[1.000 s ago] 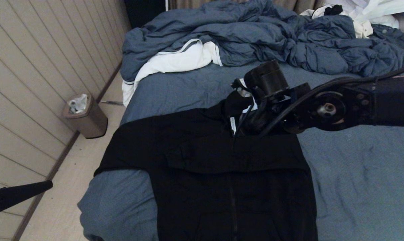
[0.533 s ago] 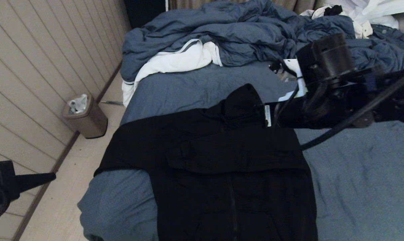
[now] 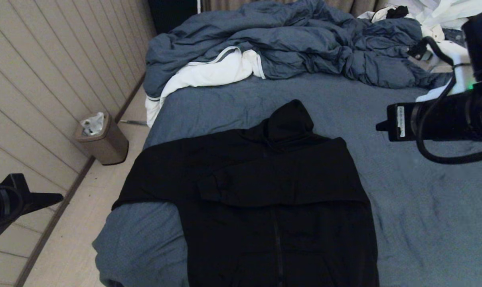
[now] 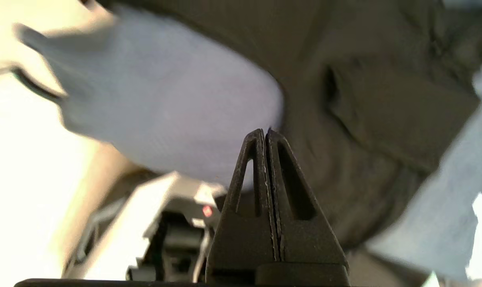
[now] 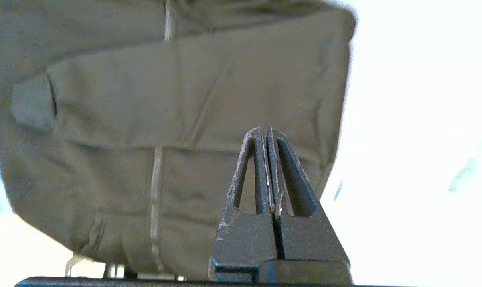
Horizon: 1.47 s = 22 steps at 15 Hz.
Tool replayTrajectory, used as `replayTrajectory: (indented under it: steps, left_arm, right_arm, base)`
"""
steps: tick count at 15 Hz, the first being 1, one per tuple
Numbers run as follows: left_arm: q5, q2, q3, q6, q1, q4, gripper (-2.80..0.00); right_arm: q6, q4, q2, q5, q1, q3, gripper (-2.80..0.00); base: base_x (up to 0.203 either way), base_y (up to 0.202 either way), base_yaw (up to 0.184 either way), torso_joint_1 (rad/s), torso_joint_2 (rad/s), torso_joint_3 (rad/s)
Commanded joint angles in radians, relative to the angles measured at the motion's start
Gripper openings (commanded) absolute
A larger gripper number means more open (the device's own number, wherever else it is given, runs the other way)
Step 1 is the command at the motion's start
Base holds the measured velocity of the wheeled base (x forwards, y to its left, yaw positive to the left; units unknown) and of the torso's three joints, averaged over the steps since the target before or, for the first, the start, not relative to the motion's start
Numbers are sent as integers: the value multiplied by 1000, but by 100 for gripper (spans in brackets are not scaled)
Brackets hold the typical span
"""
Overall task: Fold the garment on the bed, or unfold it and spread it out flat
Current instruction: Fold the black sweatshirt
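I have the garment [image 3: 265, 203] lying on the bed [image 3: 424, 223], zipper side up, with its hood [image 3: 291, 119] pointing toward the far end and only the right sleeve folded across the chest. Its lower part runs out of the head view at the near edge, and its left shoulder reaches close to the bed's left side.

My right gripper [image 3: 380, 126] is up in the air over the bare sheet to the right of the hood, well apart from the fabric; on the right wrist view its 2 fingers [image 5: 265, 159] are pressed together with nothing between them.

My left gripper [image 3: 57, 196] is off the bed entirely, hanging over the floor at the left edge of the head view, and the left wrist view shows it closed and empty too.

At the head of the bed I see a crumpled duvet [image 3: 289, 44] with white clothing [image 3: 444, 12] beyond it. A bin [image 3: 101, 139] stands on the floor by the wall.
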Motion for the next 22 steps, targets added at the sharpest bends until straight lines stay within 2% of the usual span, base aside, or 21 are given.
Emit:
replayTrajectory:
  steps: [1, 3, 4, 8, 11, 12, 14, 16, 18, 20, 22]
  left_arm:
    - [-24, 104, 1, 16, 93, -45, -280]
    - [-90, 174, -12, 38, 128, -78, -280]
    - [-102, 205, -17, 40, 130, -84, -280]
    - [-121, 373, -57, 43, 132, -171, -280]
    - [-117, 440, -80, 64, 129, -210, -280]
    - [-112, 471, -88, 87, 124, -213, 0]
    - [-100, 529, -107, 115, 113, -216, 0]
    - [-81, 590, -139, 116, 94, -221, 0]
    - [-29, 641, -172, 108, 50, -236, 0]
    - [54, 691, -187, 71, -22, -306, 0]
    - [102, 732, -218, 15, -65, -362, 0]
  right_arm:
    - [0, 12, -13, -2, -11, -27, -280]
    - [2, 51, -5, -2, -11, -79, -280]
    - [2, 59, 1, -2, -10, -92, -280]
    - [0, 57, 17, -3, -8, -114, -280]
    - [3, 50, 33, 2, -21, -112, -280]
    - [3, 48, 36, 5, -25, -113, -280]
    - [5, 43, 45, 13, -31, -121, -280]
    - [10, 30, 58, 16, -54, -132, -280]
    - [11, 11, 62, 36, -71, -132, -280]
    - [12, 8, 60, 47, -77, -134, -280]
    - [11, 4, 57, 60, -96, -140, -280]
  base:
    - [0, 0, 0, 0, 0, 0]
    - [0, 0, 0, 0, 0, 0]
    - [0, 0, 0, 0, 0, 0]
    - [0, 0, 0, 0, 0, 0]
    - [0, 0, 0, 0, 0, 0]
    - [0, 0, 0, 0, 0, 0]
    - [0, 0, 0, 0, 0, 0]
    - [0, 0, 0, 0, 0, 0]
    - [0, 0, 0, 0, 0, 0]
    - [0, 0, 0, 0, 0, 0]
    - [0, 0, 0, 0, 0, 0]
